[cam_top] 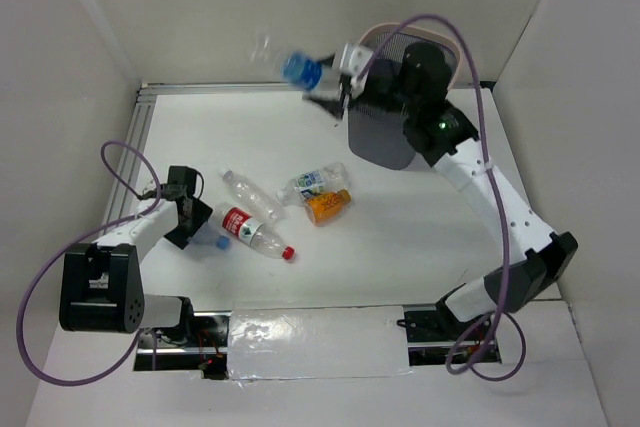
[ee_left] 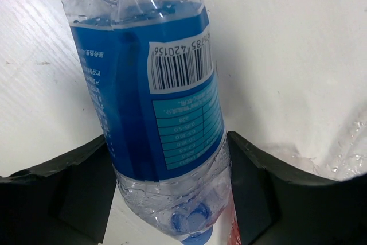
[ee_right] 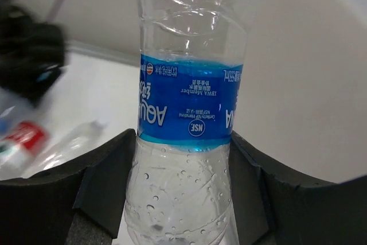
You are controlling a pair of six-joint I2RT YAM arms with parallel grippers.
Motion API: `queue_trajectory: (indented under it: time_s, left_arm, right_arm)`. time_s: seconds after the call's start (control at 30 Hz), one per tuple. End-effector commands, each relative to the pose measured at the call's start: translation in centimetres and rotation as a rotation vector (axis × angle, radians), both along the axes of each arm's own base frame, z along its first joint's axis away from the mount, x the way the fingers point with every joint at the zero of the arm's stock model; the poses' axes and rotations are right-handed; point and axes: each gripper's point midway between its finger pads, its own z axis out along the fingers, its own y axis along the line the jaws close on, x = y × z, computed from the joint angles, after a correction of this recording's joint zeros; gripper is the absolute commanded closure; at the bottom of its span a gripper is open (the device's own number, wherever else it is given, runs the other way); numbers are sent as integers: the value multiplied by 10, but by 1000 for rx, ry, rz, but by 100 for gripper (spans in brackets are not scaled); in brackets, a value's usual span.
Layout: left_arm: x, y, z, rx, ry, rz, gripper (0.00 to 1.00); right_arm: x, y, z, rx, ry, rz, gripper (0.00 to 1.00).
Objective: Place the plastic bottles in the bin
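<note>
My right gripper point(ee_right: 182, 162) is clamped on a blue-label bottle point(ee_right: 183, 107), held high just left of the bin point(cam_top: 385, 142) and not over its mouth. I should carry it past the pale rim before letting go, squeezing lightly. The clear plastic is thin and crinkled, beaded with droplets inside. My left gripper point(ee_left: 172, 164) is closed against a second blue bottle point(ee_left: 149, 101) lying on the white bench point(cam_top: 420, 247), just beside the red-label bottle point(cam_top: 250, 227).

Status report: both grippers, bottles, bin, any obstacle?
Right gripper shut on blue bottle, in air beside bin. Left gripper grips second blue bottle on table. Four other bottles loose. No obstacle seen.
</note>
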Motion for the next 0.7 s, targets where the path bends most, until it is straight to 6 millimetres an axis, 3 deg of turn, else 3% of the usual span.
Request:
queue_trajectory:
  time_s: [0.0, 0.13, 0.2, 0.23, 0.33, 0.37, 0.4, 0.47, 0.5, 0.6, 0.67]
  left_arm:
    - [-7, 0, -4, -3, 5, -20, 52]
    - [-3, -1, 15, -3, -74, -44, 68]
    - [-3, -1, 25, 4, -108, -59, 80]
    - [1, -3, 40, 4, -152, -84, 89]
    - [10, -1, 76, 29, -252, -123, 95]
    - [11, -1, 87, 36, -281, -131, 95]
    - [14, -3, 104, 36, -339, -147, 95]
    - [22, -5, 130, 45, -394, -179, 96]
    - [25, -10, 139, 31, -411, -197, 98]
    - [48, -31, 181, -26, -545, -291, 100]
    - [64, -54, 210, -78, -640, -392, 100]
  right_arm:
    - [85, -47, 84, 266, -24, -319, 84]
    - [162, -120, 86, 322, 14, -568, 84]
    - [185, -143, 69, 296, 59, -631, 80]
    - [200, -159, 49, 257, 97, -658, 74]
    - [213, -184, 26, 208, 137, -690, 61]
    - [219, -188, 9, 189, 174, -695, 49]
    - [222, -190, -8, 167, 217, -685, 44]
    - [225, -197, -21, 154, 246, -684, 33]
    - [227, -201, -33, 140, 281, -687, 20]
    - [228, -209, -36, 142, 308, -686, 0]
    - [227, -215, -33, 149, 315, -685, 0]
